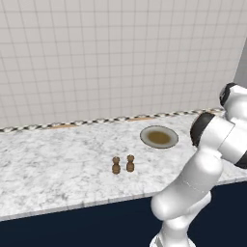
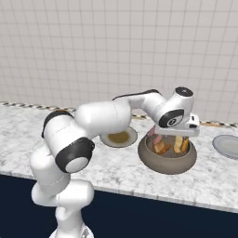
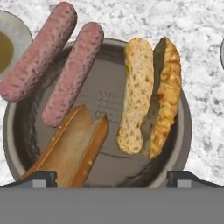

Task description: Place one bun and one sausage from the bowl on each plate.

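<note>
The gripper (image 3: 112, 177) is hanging just above the bowl (image 3: 188, 131), its two dark fingertips (image 3: 39, 178) standing wide apart at either edge of the hand view, with nothing between them. Nearest those tips a tan split bun (image 3: 72, 151) is lying against the bowl's near wall, its open groove facing up. Beside it a second bun (image 3: 151, 96), pale and golden-crusted, is lying lengthwise along the other side. Farther in, two pinkish sausages are resting side by side on a slant: one sausage (image 3: 72, 74) is lying inside the bowl, the other sausage (image 3: 39, 52) is sticking out over the rim toward the brown-centred plate (image 3: 13, 39).

In the right base view the white arm is reaching out over the marble counter (image 2: 28, 135), with the hand (image 2: 188, 125) positioned over the grey-brown bowl (image 2: 167, 163). That bowl is sitting near the counter's front edge. The brown-centred plate (image 2: 120, 137) is lying just beside it, on the side toward the arm, and the pale grey plate (image 2: 228, 146) is lying apart on the opposite side. Both plates are bare of food.

In the left base view two small brown shakers (image 1: 123, 164) are standing close together, well in front of the brown-centred plate (image 1: 159, 137). Behind everything the tiled wall (image 1: 96, 58) is rising
</note>
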